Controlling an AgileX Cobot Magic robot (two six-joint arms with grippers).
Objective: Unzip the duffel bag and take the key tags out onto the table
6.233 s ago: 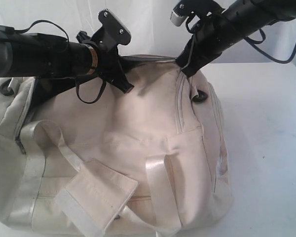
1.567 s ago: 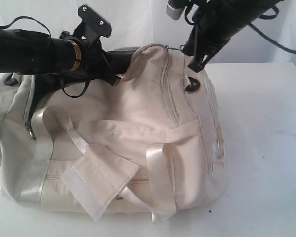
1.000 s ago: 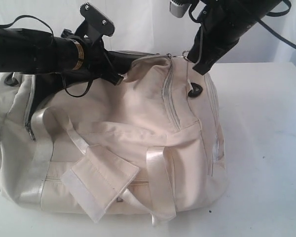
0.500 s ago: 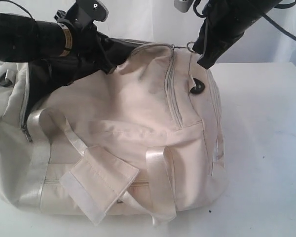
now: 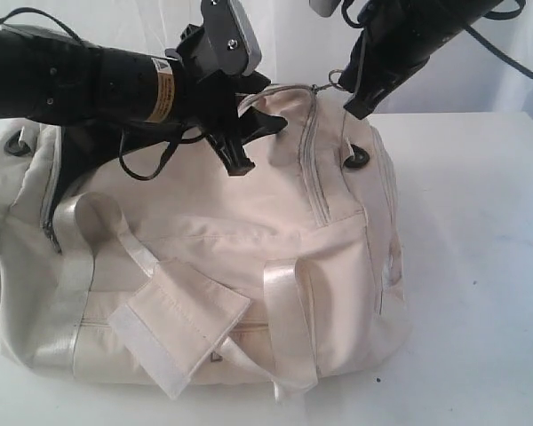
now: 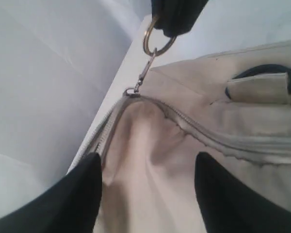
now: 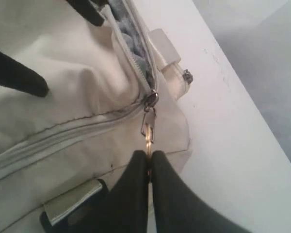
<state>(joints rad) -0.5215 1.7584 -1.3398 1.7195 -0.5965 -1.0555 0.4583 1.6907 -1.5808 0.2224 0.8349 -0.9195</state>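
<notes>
One large cream fabric duffel bag [image 5: 249,248] on flat white table [image 5: 480,266]. Two black grippers: left gripper [image 6: 148,158] spread wide over bag top, gripping nothing; right gripper [image 7: 148,156] clenched on single brass zipper-pull ring [image 6: 146,41]. Bag interior hidden except sliver of grey lining [image 7: 131,43] and wide dark gap behind left arm. Bag's left end cut off.

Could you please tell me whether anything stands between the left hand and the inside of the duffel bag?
Yes: the open left hand hovers over cream fabric of the duffel bag beside the zip. The right hand pinches the pull ring, and past the slider the open mouth shows grey lining. No key tags show.
</notes>
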